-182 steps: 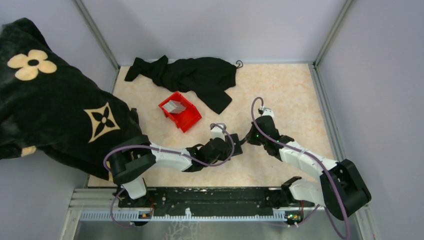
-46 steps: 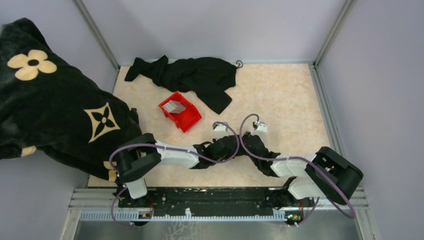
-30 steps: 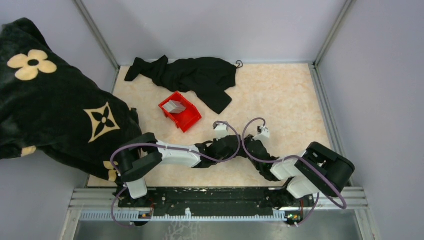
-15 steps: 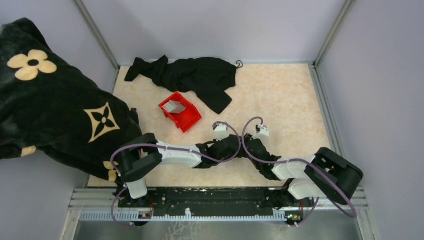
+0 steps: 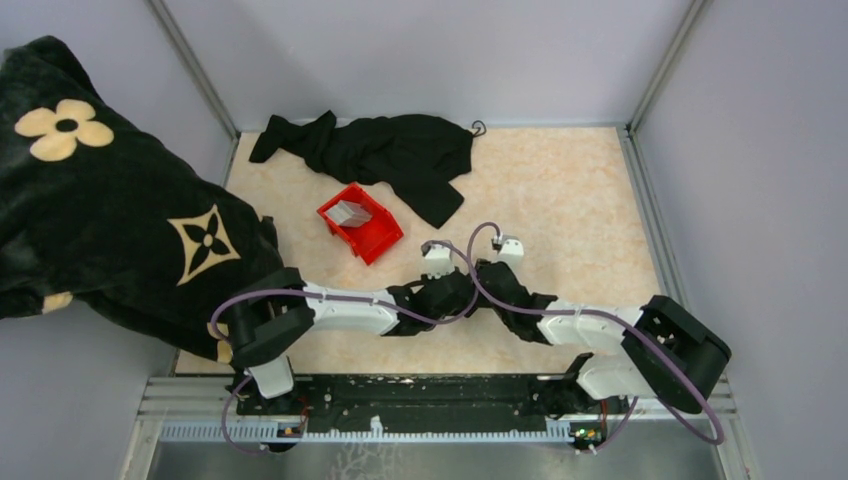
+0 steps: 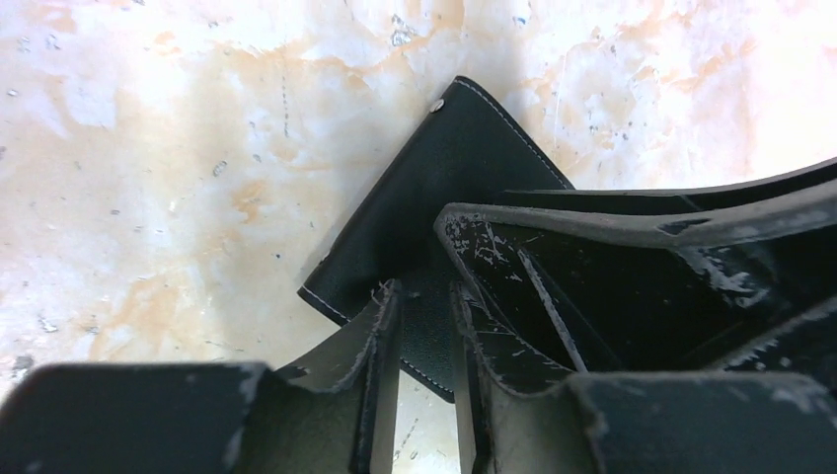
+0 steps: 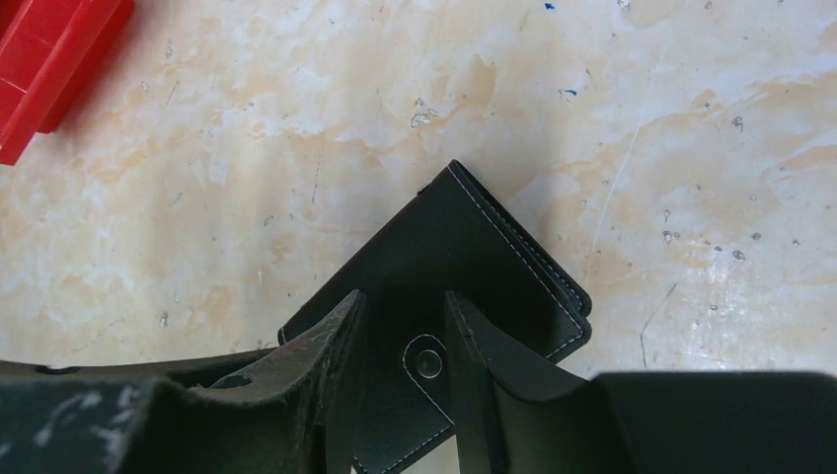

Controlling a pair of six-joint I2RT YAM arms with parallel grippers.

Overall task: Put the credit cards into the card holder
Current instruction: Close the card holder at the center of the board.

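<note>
Two grippers meeting over the folded card holder at mid-table.

The black, white-stitched card holder lies flat on the marbled table, one corner pointing to the far side, just right of the red bin and apart from it. The left gripper stands over the holder's near-left part with its fingers slightly parted, leather showing in the narrow gap. The right gripper stands over the near-right part with its fingers spread wider, the snap tab visible between them. Whether any pad touches the leather cannot be told. The credit cards, a pale stack, sit inside the red bin, well left of and beyond the holder. A black cloth lies crumpled at the far edge.
</note>
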